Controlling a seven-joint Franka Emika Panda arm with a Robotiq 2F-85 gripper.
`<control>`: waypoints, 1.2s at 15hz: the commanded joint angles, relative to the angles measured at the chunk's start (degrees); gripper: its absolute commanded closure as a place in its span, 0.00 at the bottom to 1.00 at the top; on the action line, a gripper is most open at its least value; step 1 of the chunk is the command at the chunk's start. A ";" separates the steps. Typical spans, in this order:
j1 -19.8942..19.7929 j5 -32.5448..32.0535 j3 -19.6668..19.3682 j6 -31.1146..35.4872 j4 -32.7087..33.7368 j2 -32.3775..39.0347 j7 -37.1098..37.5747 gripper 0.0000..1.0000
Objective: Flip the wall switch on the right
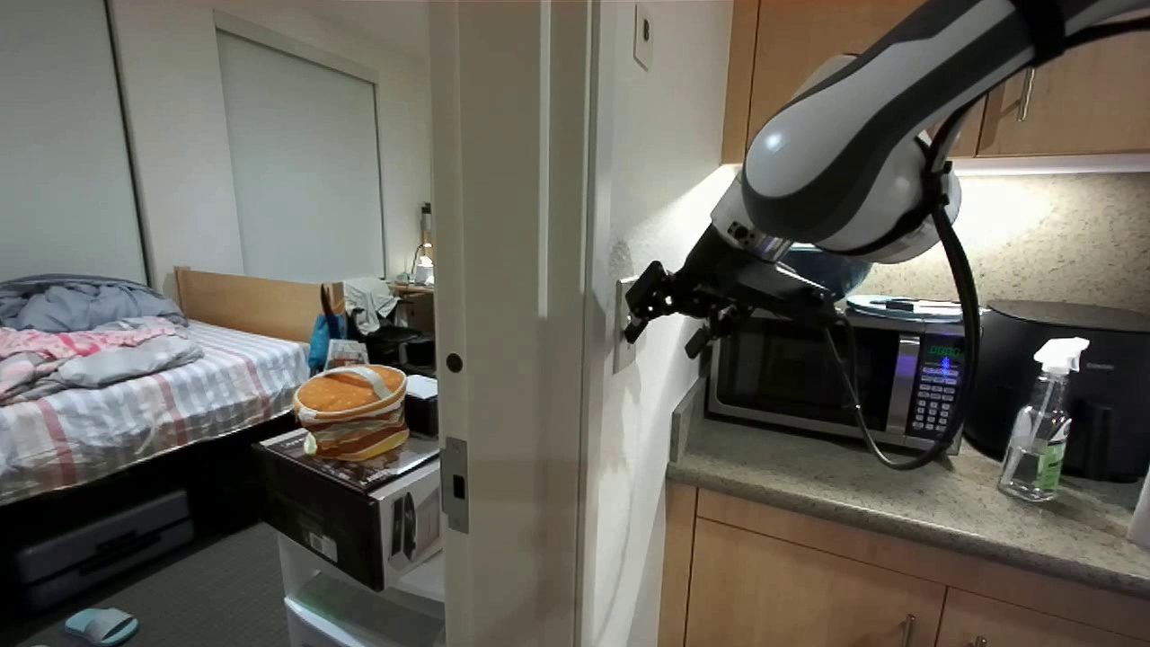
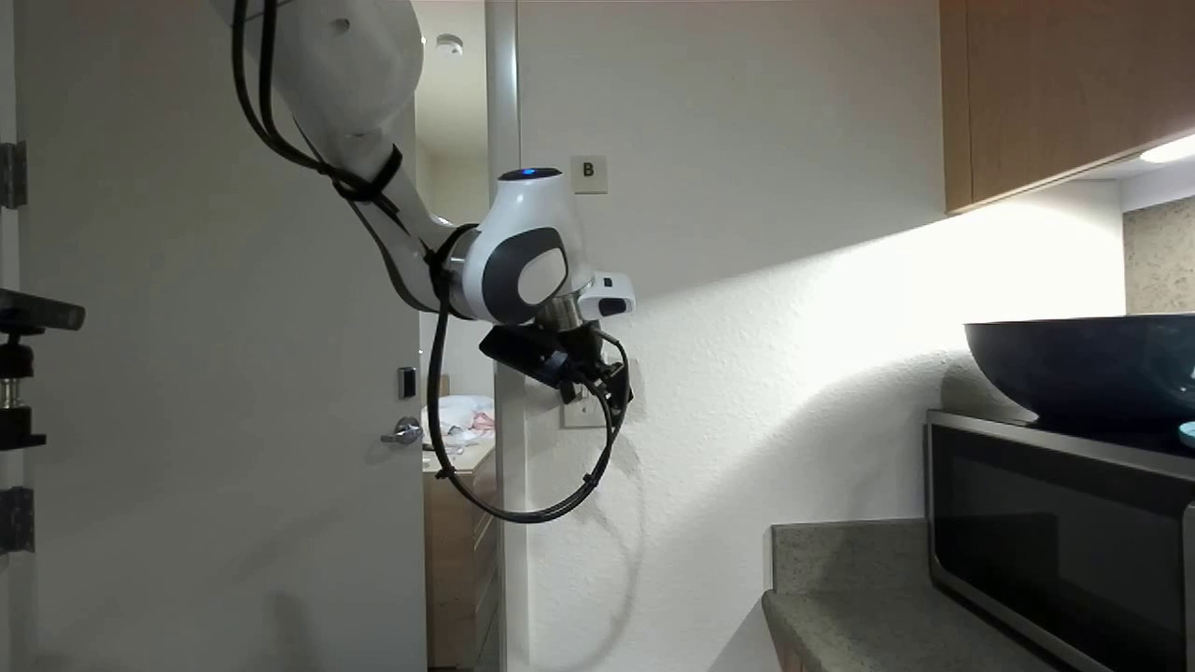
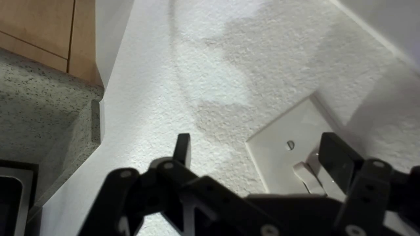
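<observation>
The wall switch is a white plate (image 3: 279, 157) with a screw and a toggle (image 3: 306, 177) in the wrist view. Its lower right part is hidden behind my gripper. It also shows on the wall in both exterior views, partly covered by the gripper (image 1: 623, 359) (image 2: 581, 413). My black gripper (image 3: 259, 152) is open with nothing between its fingers. In the wrist view the right finger overlaps the plate beside the toggle; the left finger is over bare wall. I cannot tell whether a finger touches the plate. The gripper also shows in both exterior views (image 1: 663, 341) (image 2: 596, 394).
A small wall fitting (image 2: 589, 175) is above the switch. A door frame (image 1: 521, 404) stands beside the wall. A counter (image 1: 809, 485) carries a microwave (image 1: 809, 368), a spray bottle (image 1: 1038, 431) and a black appliance (image 1: 1069, 377). A cable (image 2: 532, 515) loops below the wrist.
</observation>
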 commanded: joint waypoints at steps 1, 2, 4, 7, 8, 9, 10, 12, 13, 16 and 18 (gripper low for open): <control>0.08 -0.32 -0.08 -0.13 0.06 -0.04 0.33 0.00; 0.08 -0.32 -0.08 -0.13 0.06 -0.04 0.33 0.00; -0.18 -1.13 -0.32 -0.41 0.27 0.40 0.86 0.00; -0.56 -1.99 -0.87 -0.69 0.53 1.36 1.71 0.00; -0.65 -1.93 -1.11 -0.69 0.62 1.71 1.90 0.00; -0.67 -2.08 -1.34 -0.52 0.64 1.98 2.14 0.00; -0.68 -2.12 -1.55 -0.39 0.84 2.25 2.47 0.00; -0.45 -0.92 -1.49 -0.26 0.32 1.78 0.55 0.00; -0.38 -0.17 -1.38 -0.23 0.35 1.80 -0.10 0.00; -0.27 1.04 -1.13 -0.28 0.36 1.57 -0.87 0.00; -0.32 1.29 -1.08 -0.33 0.43 1.51 -1.16 0.00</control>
